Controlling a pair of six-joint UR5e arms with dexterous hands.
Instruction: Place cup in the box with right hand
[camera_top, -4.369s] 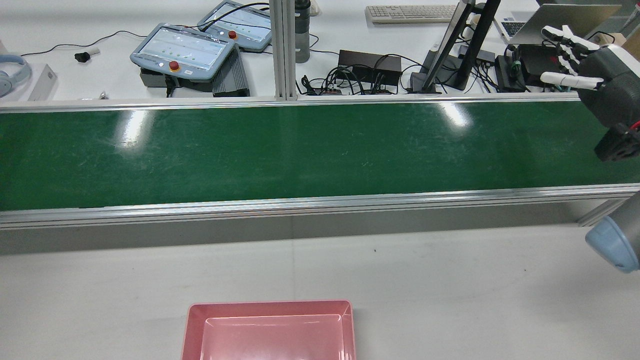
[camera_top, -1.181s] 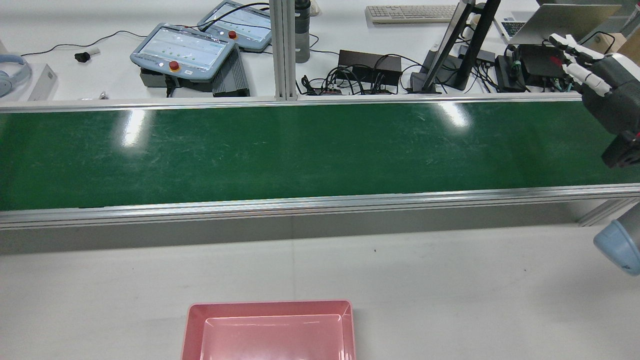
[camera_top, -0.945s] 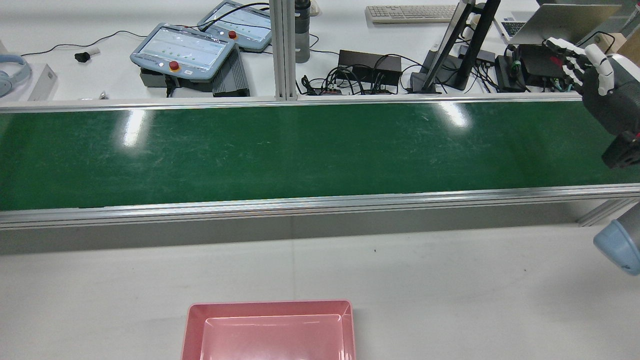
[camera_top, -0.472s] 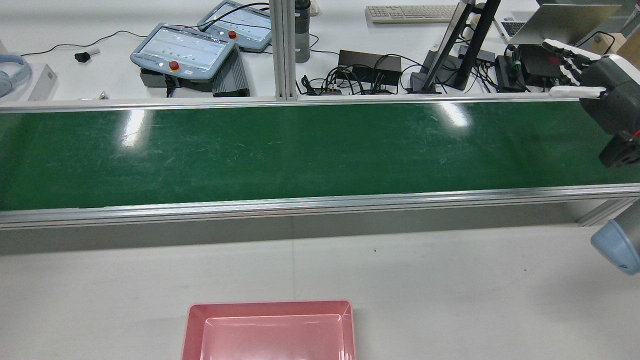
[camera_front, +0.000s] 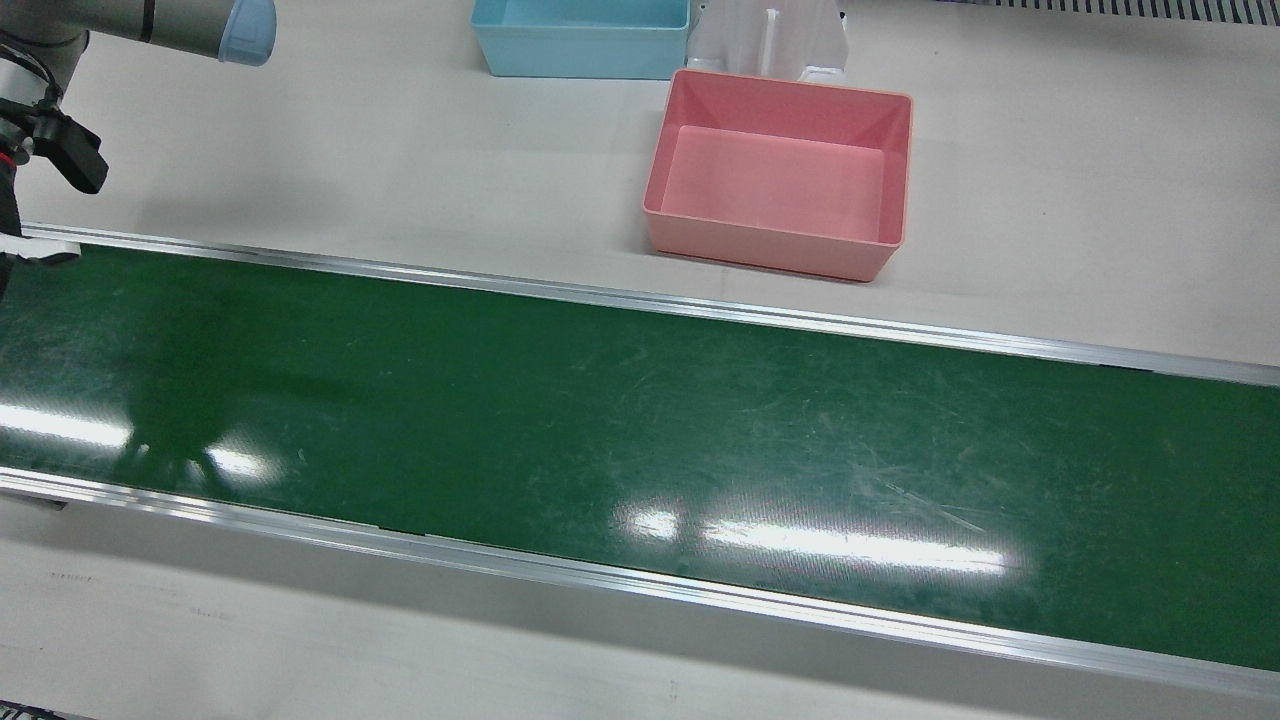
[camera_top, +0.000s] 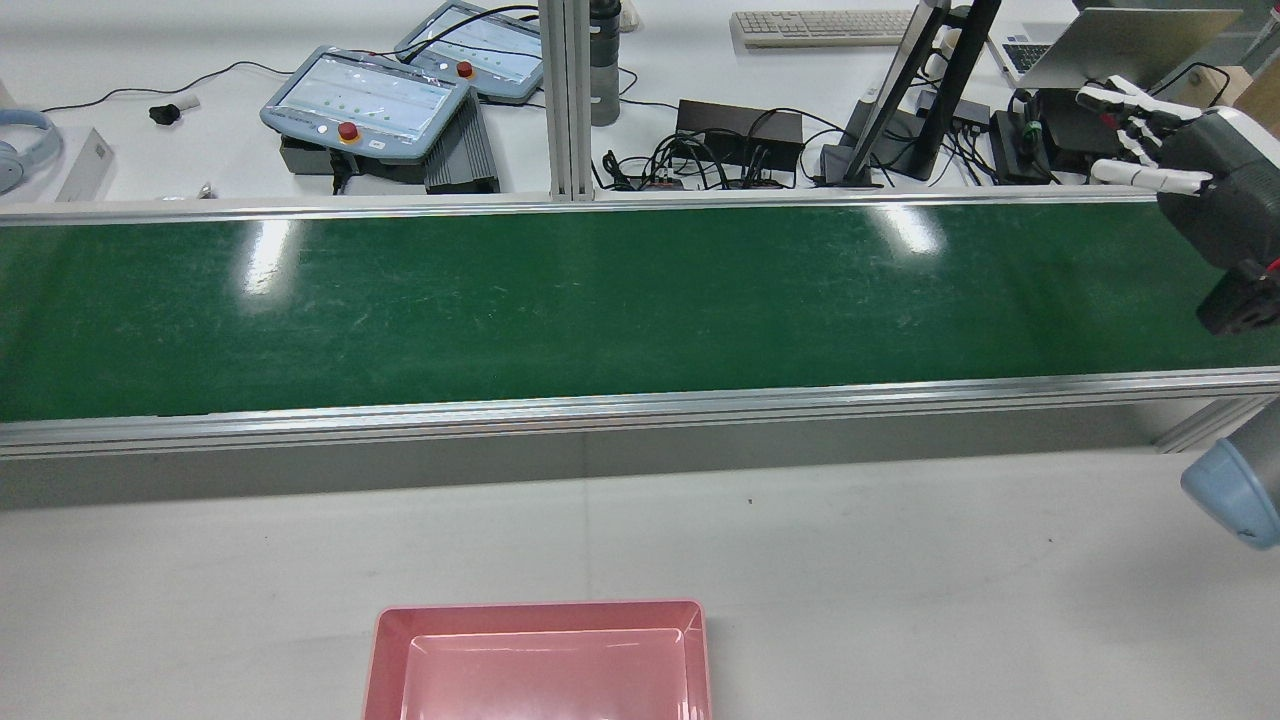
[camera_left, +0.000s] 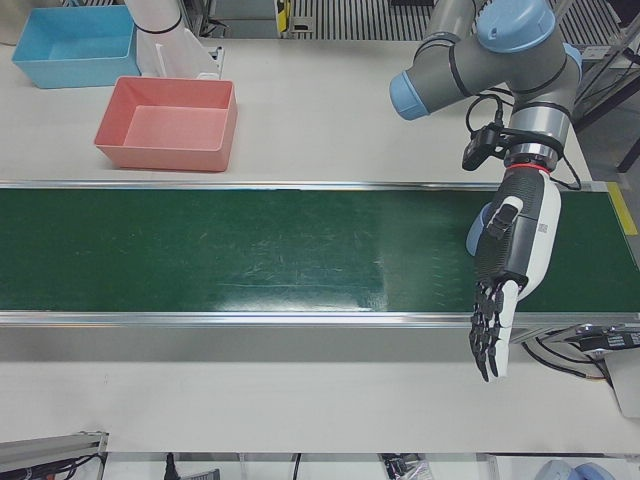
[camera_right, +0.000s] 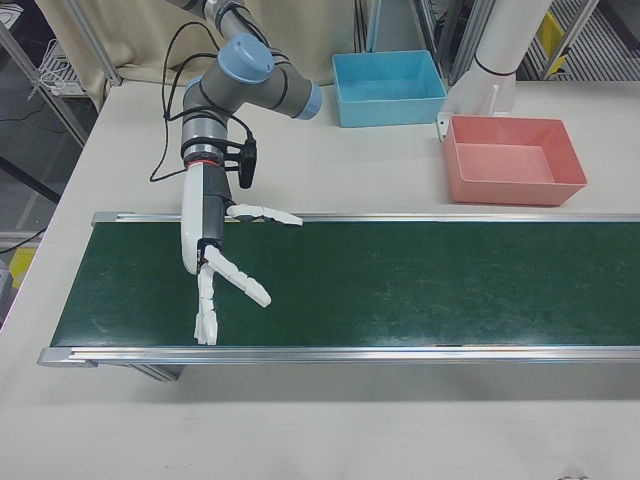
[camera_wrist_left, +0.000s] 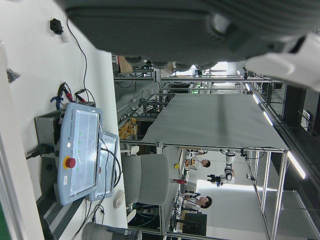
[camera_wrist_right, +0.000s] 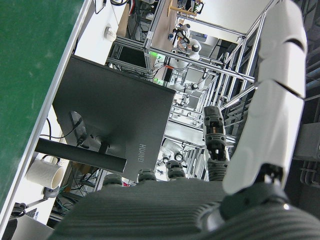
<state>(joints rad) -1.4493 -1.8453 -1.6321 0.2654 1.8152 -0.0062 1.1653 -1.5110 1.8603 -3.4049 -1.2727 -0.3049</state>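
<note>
Scuffed, glossy green conveyor belt (camera_right: 420, 280) between ribbed aluminium rails. Above its end, white segmented fingers (camera_right: 236, 279) of the right hand (camera_right: 205, 262), splayed wide, holding nothing, pointing along and across the belt. Well apart from those fingers, beyond the belt's far rail: the only cup in sight, a smooth white ceramic mug with a loop handle (camera_wrist_right: 45, 175), sitting on the white desk beside the foot of a dark flat monitor (camera_wrist_right: 115, 125); cannot tell whether this is the cup meant. Near the other side of the belt, on the pale table, a rectangular pink plastic box (camera_right: 512, 158). At the belt's opposite end, the left hand (camera_left: 505, 270), dark fingers straight and slightly apart, gripping nothing.
</note>
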